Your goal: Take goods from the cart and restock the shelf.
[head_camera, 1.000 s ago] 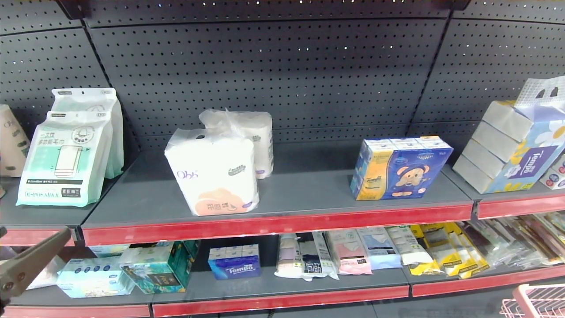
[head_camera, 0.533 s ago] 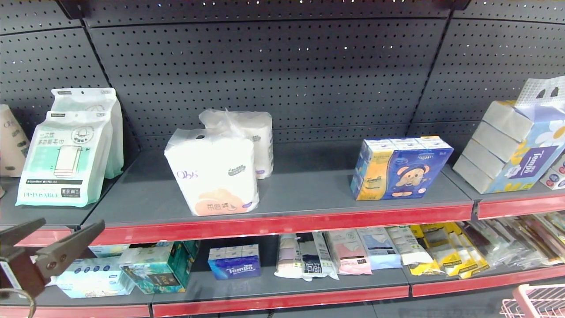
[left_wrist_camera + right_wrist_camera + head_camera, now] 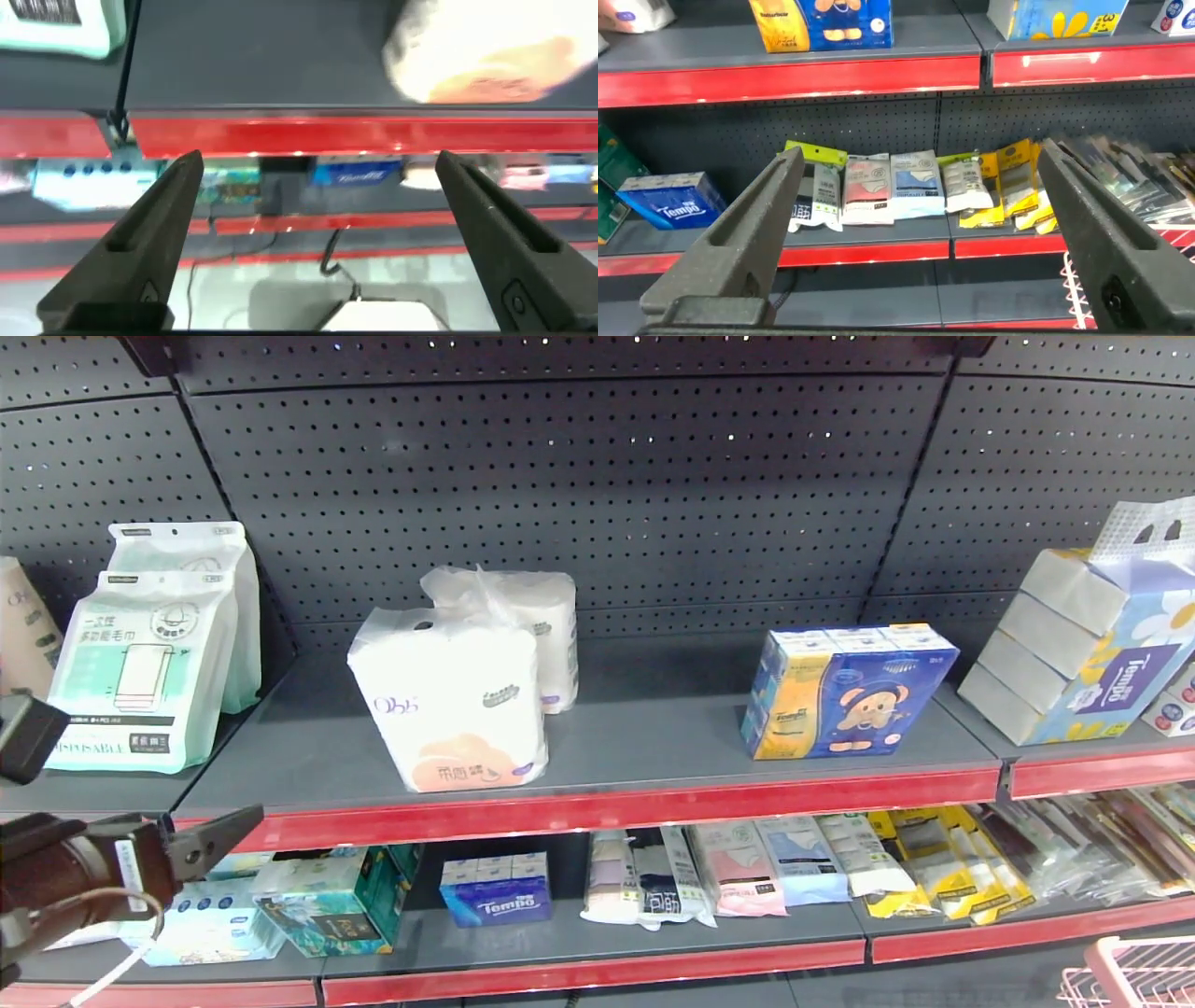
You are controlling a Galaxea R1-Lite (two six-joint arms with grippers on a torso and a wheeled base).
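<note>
Left pincer gapes wide and empty at eight o'clock from the toilet-roll pack; right pincer likewise wide, empty, facing the lower shelf.

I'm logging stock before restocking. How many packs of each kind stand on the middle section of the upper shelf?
White roll packs: 2
Blue cartoon tissue pack: 1
Total: 3

Upper shelf: towel pouches left, toilet-roll packs centre (one behind other), tissue multipack right; cart lower right.
</note>
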